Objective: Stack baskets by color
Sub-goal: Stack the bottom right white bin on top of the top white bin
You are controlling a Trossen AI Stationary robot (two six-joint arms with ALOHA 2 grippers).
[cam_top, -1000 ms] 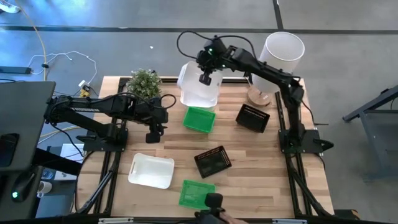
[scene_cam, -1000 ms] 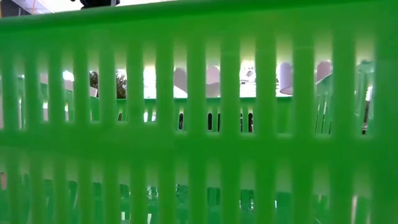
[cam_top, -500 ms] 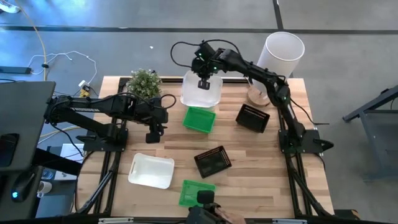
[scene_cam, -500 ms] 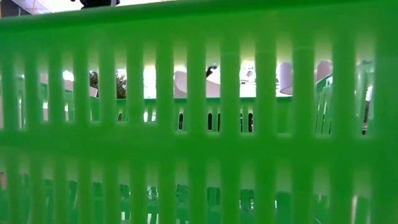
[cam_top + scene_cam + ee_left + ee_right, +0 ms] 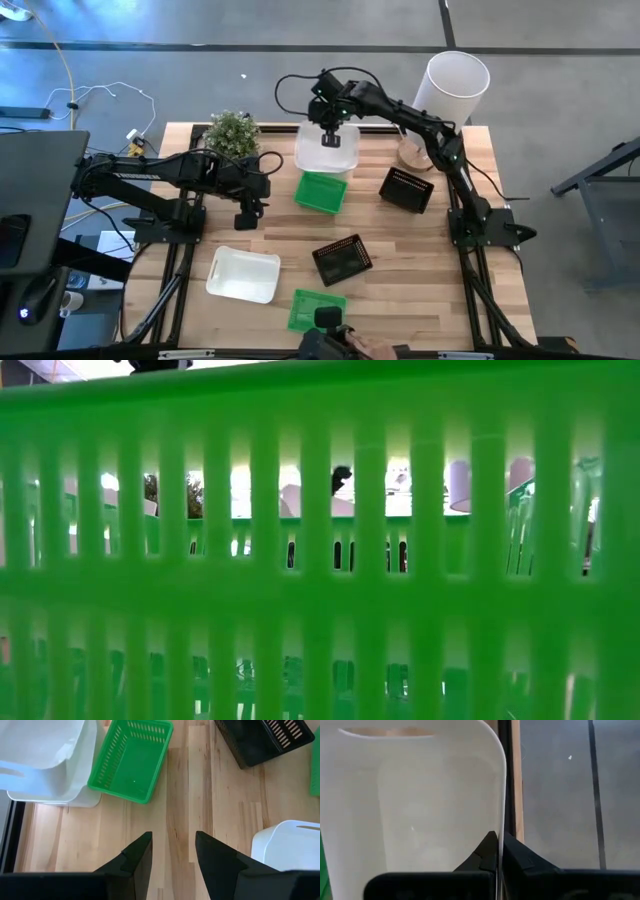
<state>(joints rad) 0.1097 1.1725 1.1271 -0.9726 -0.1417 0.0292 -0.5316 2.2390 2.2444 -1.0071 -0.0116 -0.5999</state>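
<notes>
the right gripper (image 5: 331, 139) reaches over the far edge of the tabletop (image 5: 420, 290), near the middle, and its fingers (image 5: 487, 855) are pinched tight on the rim of a white basket (image 5: 327, 148). in the right wrist view that thin white wall runs between the two dark fingers, with the table's far edge and the floor just beyond. in the left wrist view, what looks like a second white basket (image 5: 65, 795) shows beneath the held one; whether the two touch cannot be told.

just nearer than it sits a green basket (image 5: 321, 191), open side up. a black basket (image 5: 407, 189) lies toward the right edge, another black basket (image 5: 342, 259) sits near the middle, a second white basket (image 5: 244, 273) lies toward the near left corner, and a second green basket (image 5: 312, 309) rests at the near edge, filling the low view with its slatted wall.

the left gripper (image 5: 245, 220) hangs over the left part of the tabletop, jaws apart and holding nothing, well clear of every basket.

a potted plant (image 5: 232, 131) stands at the far left corner, and a tall white cylinder (image 5: 455, 86) stands at the far right corner.
</notes>
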